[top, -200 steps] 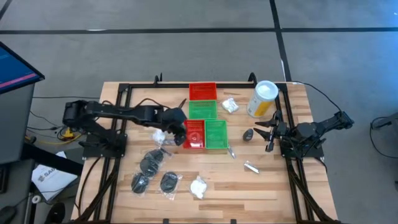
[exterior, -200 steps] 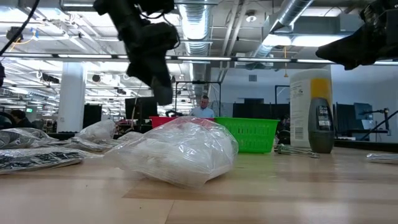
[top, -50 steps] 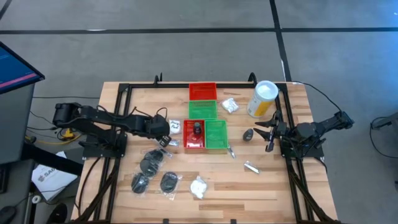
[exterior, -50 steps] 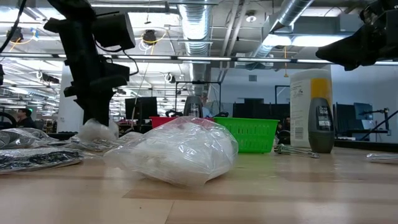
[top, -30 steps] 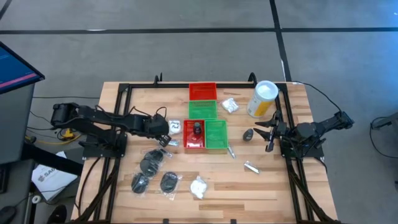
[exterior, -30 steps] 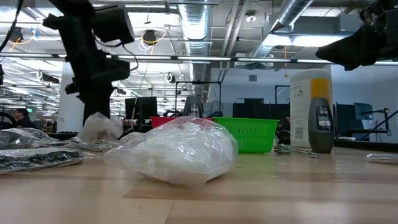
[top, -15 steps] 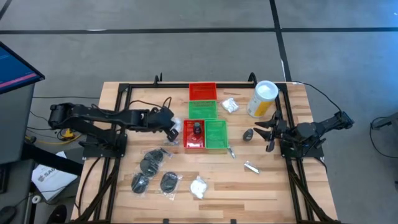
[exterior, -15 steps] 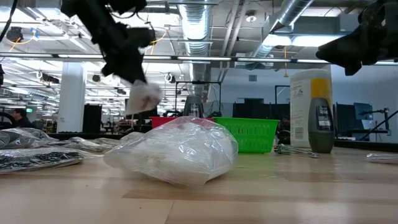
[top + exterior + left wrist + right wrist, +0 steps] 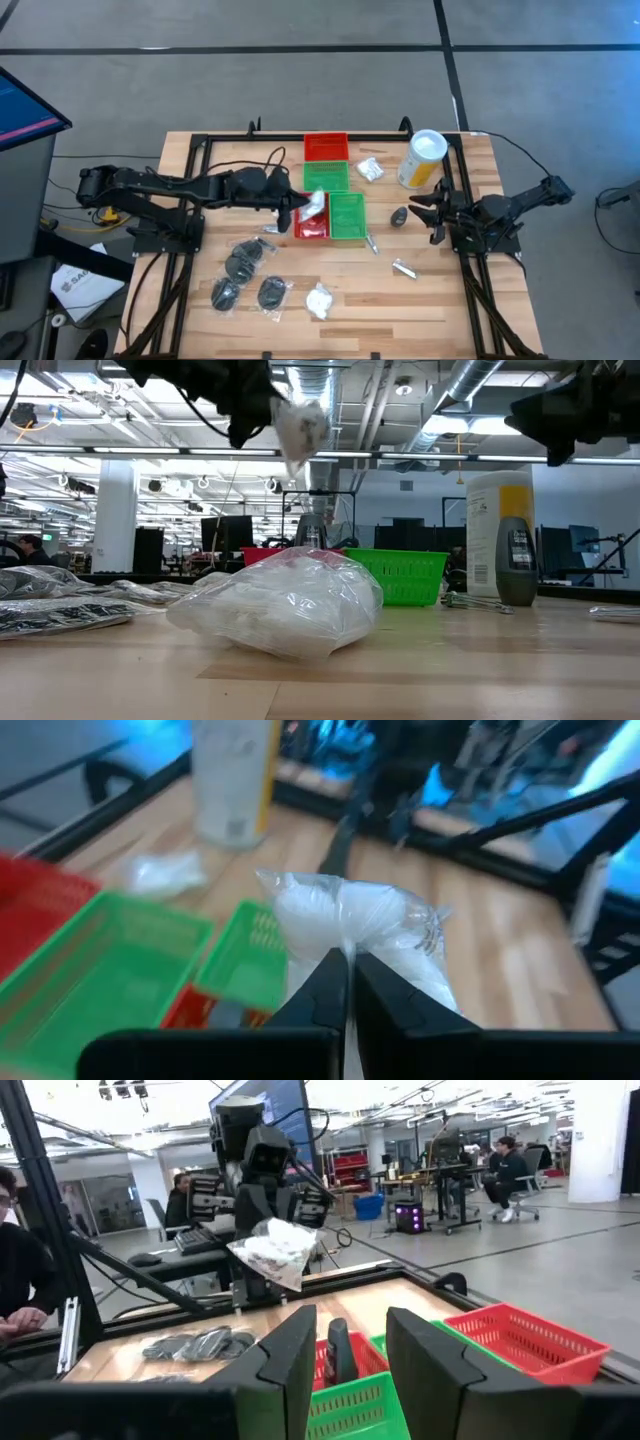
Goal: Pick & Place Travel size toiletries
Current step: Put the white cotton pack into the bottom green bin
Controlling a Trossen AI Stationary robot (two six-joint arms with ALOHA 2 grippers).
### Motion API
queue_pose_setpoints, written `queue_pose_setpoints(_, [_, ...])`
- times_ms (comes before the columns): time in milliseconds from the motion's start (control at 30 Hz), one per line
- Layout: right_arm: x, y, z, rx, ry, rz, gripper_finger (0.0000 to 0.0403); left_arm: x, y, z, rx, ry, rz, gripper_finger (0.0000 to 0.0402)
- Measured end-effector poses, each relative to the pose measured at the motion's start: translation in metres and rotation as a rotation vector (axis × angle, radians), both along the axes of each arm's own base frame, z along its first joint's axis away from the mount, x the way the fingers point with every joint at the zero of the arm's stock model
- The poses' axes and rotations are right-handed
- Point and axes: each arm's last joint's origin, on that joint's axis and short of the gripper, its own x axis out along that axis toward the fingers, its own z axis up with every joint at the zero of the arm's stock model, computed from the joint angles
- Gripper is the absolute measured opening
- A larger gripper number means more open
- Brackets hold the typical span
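A white puffy lump in a clear-plastic packet hangs in the air over the near red tray, with my left gripper shut on it. The low view shows this packet well above the table. Other travel size toiletries lie on the wood: dark disc packets at the near left, a white lump, a packet by the far trays, and pale sticks. My right gripper waits open at the right, holding nothing. My left gripper pinches the packet's clear plastic at its near edge between the two shut fingers. The fingers come from the table's left. The packet is lifted clear, and in the right wrist view it hangs below the gripper.
Four trays stand mid-table: red and green farther back, with a green one beside the near red one. A dark upright item stands in the near red tray. A yellow canister and a dark lump stand right of them.
My left gripper has taken the white packet up off the table left of the near red tray. It has risen and gone toward the table's right edge, staying shut on the packet. The packet now hangs over the near red tray.
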Motion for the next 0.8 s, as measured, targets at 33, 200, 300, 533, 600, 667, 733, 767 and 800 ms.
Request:
queue_pose_setpoints(33, [0.001,0.001,0.003,-0.005,0.005,0.008,0.0115,0.001,0.000,0.002,0.004,-0.019,-0.021,0.0001])
queue_pose_setpoints(200, [0.016,0.006,0.018,-0.044,0.068,0.003,0.0115,0.005,-0.003,0.008,-0.004,-0.110,-0.112,0.0001])
queue_pose_setpoints(300, [0.028,0.008,0.028,-0.096,0.065,-0.016,0.0115,0.009,-0.005,0.010,-0.004,-0.149,-0.156,0.0001])
queue_pose_setpoints(533, [0.056,0.007,0.047,-0.164,0.080,0.027,0.0117,0.022,-0.015,0.010,0.018,-0.256,-0.280,0.0001])
queue_pose_setpoints(600, [0.065,0.005,0.049,-0.175,0.106,0.051,0.0123,0.026,-0.017,0.008,0.018,-0.281,-0.312,0.0001])
queue_pose_setpoints(667, [0.074,0.003,0.052,-0.169,0.121,0.080,0.0132,0.031,-0.019,0.006,0.017,-0.308,-0.339,0.0001])
queue_pose_setpoints(733, [0.084,0.001,0.056,-0.171,0.130,0.110,0.0144,0.034,-0.019,0.002,0.015,-0.307,-0.345,0.0001])
queue_pose_setpoints(767, [0.089,0.000,0.057,-0.173,0.144,0.122,0.0151,0.036,-0.019,0.000,0.018,-0.313,-0.347,0.0001])
queue_pose_setpoints(800, [0.094,0.000,0.058,-0.174,0.153,0.131,0.0158,0.037,-0.019,-0.001,0.022,-0.318,-0.348,0.0001])
